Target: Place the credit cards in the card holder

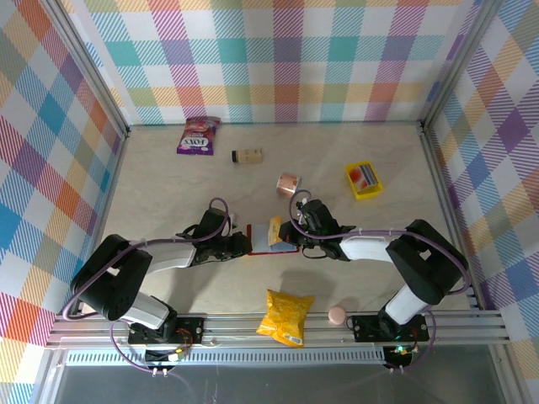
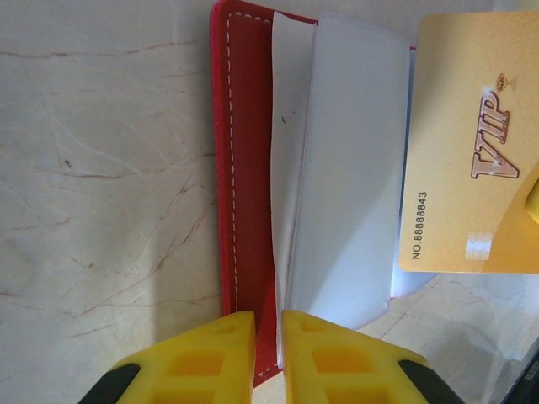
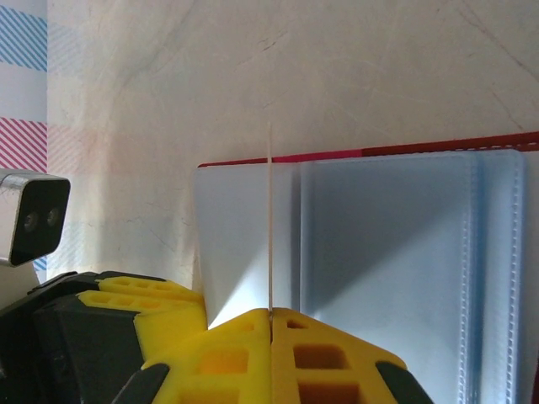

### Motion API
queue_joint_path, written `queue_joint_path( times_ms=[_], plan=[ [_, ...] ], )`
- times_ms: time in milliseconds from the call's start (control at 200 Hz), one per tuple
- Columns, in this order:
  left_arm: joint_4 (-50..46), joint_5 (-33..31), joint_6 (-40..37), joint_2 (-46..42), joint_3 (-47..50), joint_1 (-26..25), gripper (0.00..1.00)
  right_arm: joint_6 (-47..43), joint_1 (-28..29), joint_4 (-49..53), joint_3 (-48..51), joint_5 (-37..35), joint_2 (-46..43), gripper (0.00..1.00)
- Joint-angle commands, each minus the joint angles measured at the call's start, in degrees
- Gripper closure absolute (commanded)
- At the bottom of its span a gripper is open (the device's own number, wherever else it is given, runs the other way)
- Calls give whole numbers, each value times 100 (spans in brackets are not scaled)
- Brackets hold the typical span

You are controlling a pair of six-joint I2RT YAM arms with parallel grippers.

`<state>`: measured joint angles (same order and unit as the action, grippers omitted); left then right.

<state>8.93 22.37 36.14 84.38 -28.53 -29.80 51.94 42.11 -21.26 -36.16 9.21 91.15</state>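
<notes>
Nearest the arms, a yellow chip bag (image 1: pixel 286 316) lies on the bench (image 1: pixel 168 194). Just beyond it, the red card holder (image 2: pixel 244 168) lies open at mid-bench. The left gripper (image 2: pixel 268 326) is nearly closed, pinching the edge of the holder's cover to steady it. The right gripper (image 3: pixel 269 324) is closed tight on a gold card (image 2: pixel 472 143), held on edge over the clear pockets. The card does not look seated in a pocket yet. Farther back to the right, more cards (image 1: pixel 364 175) sit in a small yellow tray (image 1: pixel 366 197). By this showing the task is at an early stage, with most cards left to load.
</notes>
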Motion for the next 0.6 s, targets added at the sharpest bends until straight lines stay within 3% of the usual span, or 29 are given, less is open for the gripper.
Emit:
queue_joint_path(
  times_ms=[0, 590],
  plan=[
    [-135, -65, -112, 88, -109, 45, 84, 65, 43, -233, 98, -119, -13, 100],
    [-29, 40, -81, 185, -111, 45, 85, 296, 43, -491, 153, 169, 317, 100]
  ],
)
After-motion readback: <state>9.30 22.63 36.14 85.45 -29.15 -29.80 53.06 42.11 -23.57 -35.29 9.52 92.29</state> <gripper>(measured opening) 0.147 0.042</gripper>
